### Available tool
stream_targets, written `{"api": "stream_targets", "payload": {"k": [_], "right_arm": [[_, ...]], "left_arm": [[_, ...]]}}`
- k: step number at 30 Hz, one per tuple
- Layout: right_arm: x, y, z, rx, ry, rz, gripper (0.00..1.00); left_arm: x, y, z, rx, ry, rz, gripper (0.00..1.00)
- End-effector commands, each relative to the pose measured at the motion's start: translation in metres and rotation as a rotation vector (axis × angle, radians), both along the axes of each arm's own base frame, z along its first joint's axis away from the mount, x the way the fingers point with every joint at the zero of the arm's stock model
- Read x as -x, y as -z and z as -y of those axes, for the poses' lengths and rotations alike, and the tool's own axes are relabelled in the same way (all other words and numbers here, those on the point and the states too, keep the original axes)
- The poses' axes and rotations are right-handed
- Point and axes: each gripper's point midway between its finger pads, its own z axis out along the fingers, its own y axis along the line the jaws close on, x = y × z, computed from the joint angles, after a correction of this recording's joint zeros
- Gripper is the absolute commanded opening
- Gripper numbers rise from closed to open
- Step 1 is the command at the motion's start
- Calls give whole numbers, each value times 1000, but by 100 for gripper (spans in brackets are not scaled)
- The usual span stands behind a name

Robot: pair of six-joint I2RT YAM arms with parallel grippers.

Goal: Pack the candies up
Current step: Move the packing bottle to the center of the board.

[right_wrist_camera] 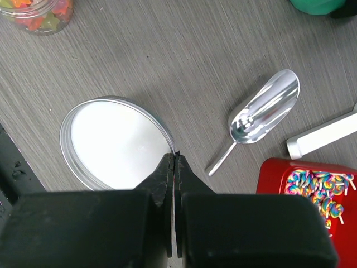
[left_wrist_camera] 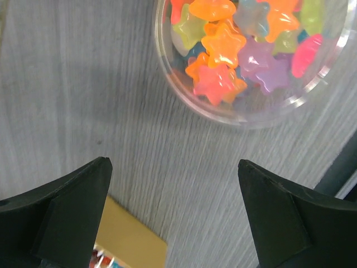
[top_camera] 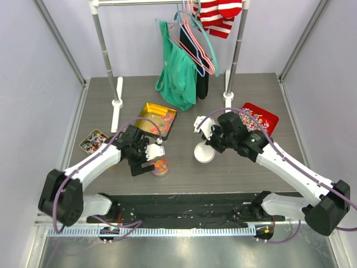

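On my left wrist feed the left gripper (left_wrist_camera: 174, 187) is spread wide over the table (left_wrist_camera: 83, 84), just short of a clear jar (left_wrist_camera: 237, 118) holding the candies (left_wrist_camera: 223, 47), which look star-shaped here. The overhead gives only a coloured blur in that jar, plus more pieces in the gold tin (top_camera: 145, 110) behind. My right wrist feed alone shows the right gripper (right_wrist_camera: 175, 159) pressed together, tips over the rim of 1 round lid (right_wrist_camera: 111, 139), a metal scoop (right_wrist_camera: 266, 106) nearby.
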Motion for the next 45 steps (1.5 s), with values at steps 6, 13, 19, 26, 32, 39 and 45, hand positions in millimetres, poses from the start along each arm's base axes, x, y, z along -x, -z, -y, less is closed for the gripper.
{"api": "stream_targets", "payload": {"k": [6,13,19,26,32,39,45], "right_arm": [[-5,-23,1,-80,12,65,1],[-4,-29,0,-98,6,76,1],[-2,-34,-1,-116,2,85,1],[-1,-43,3,-140,9,104,1],[-1,-45,7,-152,18,114,1],[-1,-47,9,-160,20,118,1],[-2,-47,10,-162,23,119,1]], "left_arm": [[-18,17,46,63,67,-54,100],[-10,20,98,94,126,-80,100],[-21,30,136,99,118,-74,100],[-49,13,159,149,104,12,100],[-44,-27,166,229,115,29,100],[-23,-35,127,162,122,53,100],[-32,-25,79,78,44,80,100]]}}
